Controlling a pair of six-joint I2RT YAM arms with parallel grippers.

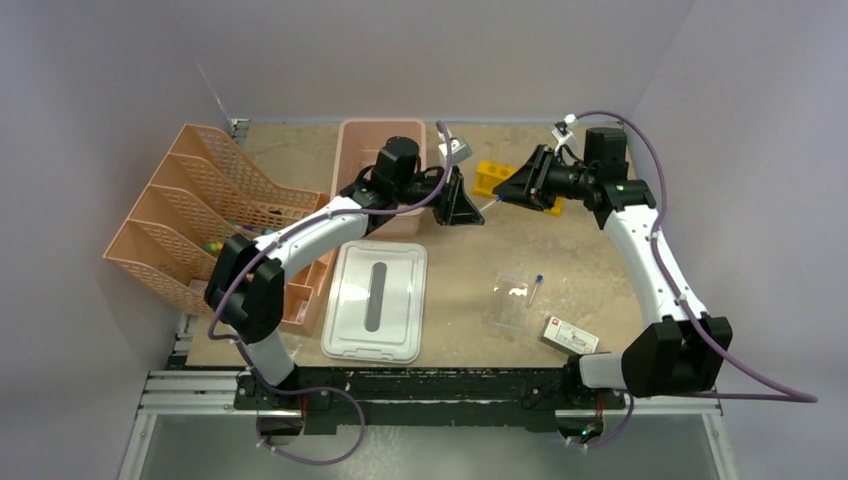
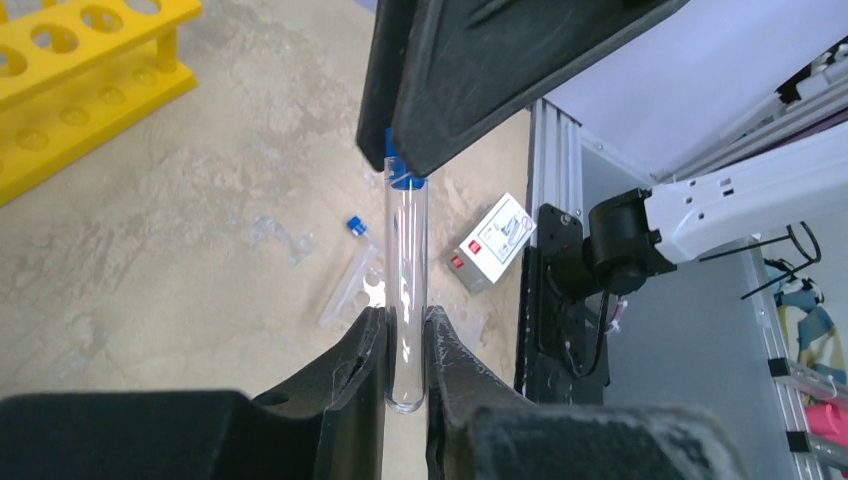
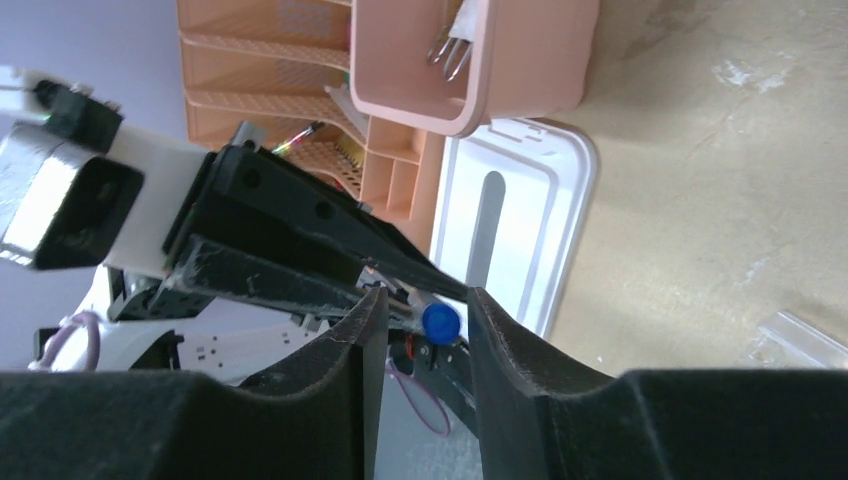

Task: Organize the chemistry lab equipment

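Note:
My left gripper (image 1: 462, 205) (image 2: 405, 322) is shut on the lower end of a clear glass tube (image 2: 405, 255) with a blue cap (image 2: 404, 178). It holds the tube in the air, pointing toward my right gripper (image 1: 518, 187). In the right wrist view my right gripper (image 3: 420, 300) is open, its fingers on either side of the blue cap (image 3: 441, 322) without closing on it. The yellow holed tube rack (image 1: 495, 178) (image 2: 70, 80) stands just behind both grippers. A small clear packet (image 1: 512, 297) and a blue-capped vial (image 1: 536, 288) lie on the table. A metal pronged tool lies inside the pink tub.
The pink tub (image 1: 362, 150) stands at the back centre and its white lid (image 1: 377, 300) lies flat in front. The peach mesh organizer (image 1: 190, 215) fills the left side. A small white-and-red box (image 1: 570, 336) lies at the front right.

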